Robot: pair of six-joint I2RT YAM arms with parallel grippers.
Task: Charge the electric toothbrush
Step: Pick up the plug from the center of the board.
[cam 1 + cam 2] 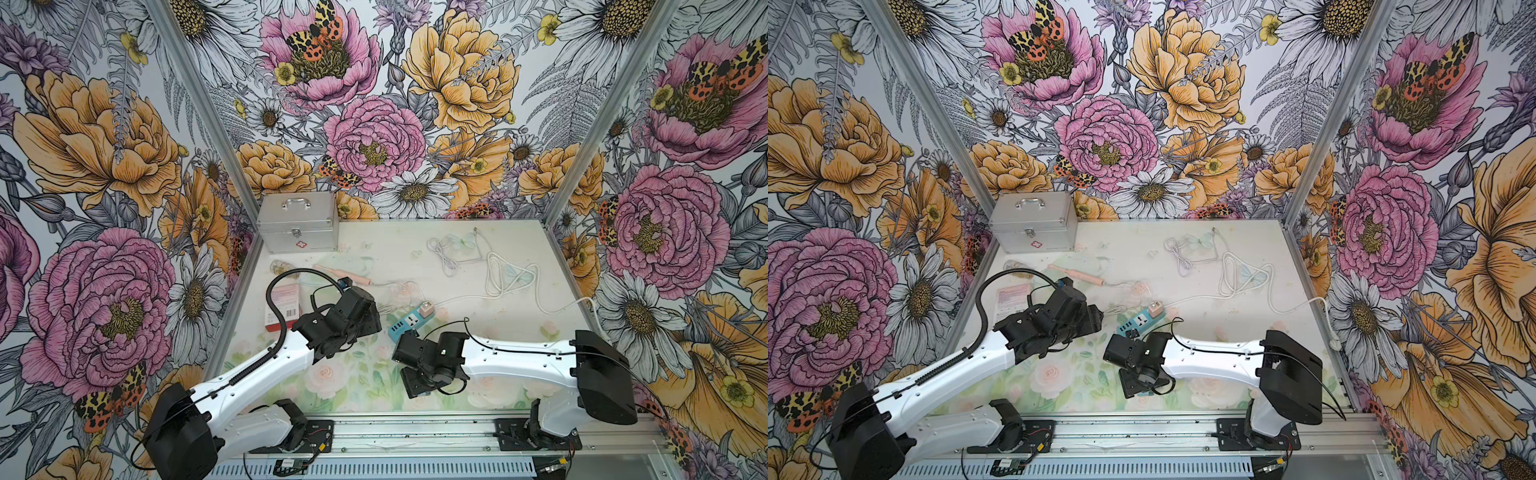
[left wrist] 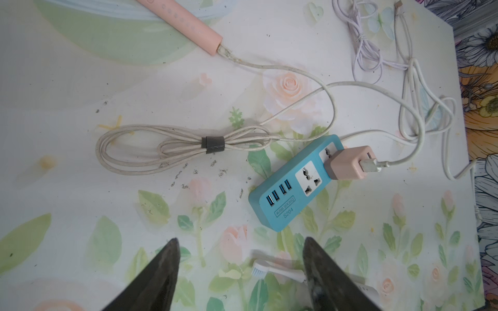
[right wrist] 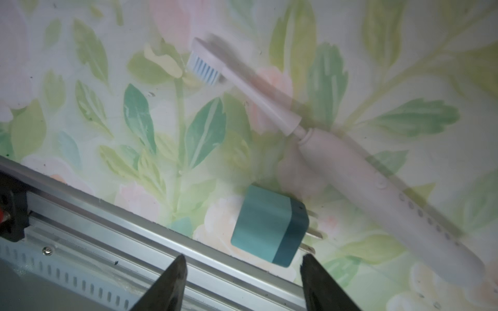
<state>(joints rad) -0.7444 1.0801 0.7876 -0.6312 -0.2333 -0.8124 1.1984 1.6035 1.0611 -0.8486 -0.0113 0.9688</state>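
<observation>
Both empty and spread: left claw (image 2: 241,239), right claw (image 3: 242,255); pink toothbrush (image 2: 187,23) lies well apart.

Twin arms of one build: glossy white shells dotted with small screw holes, joined by boxy matte-black joint housings. A ribbed black conduit (image 1: 253,368) runs along the left arm (image 1: 291,351); a thin black cable (image 1: 540,351) is clipped along the right arm (image 1: 519,362). The left pincer (image 2: 241,239) and right pincer (image 3: 243,255) end in dark, tapered, scuffed wedges.
</observation>
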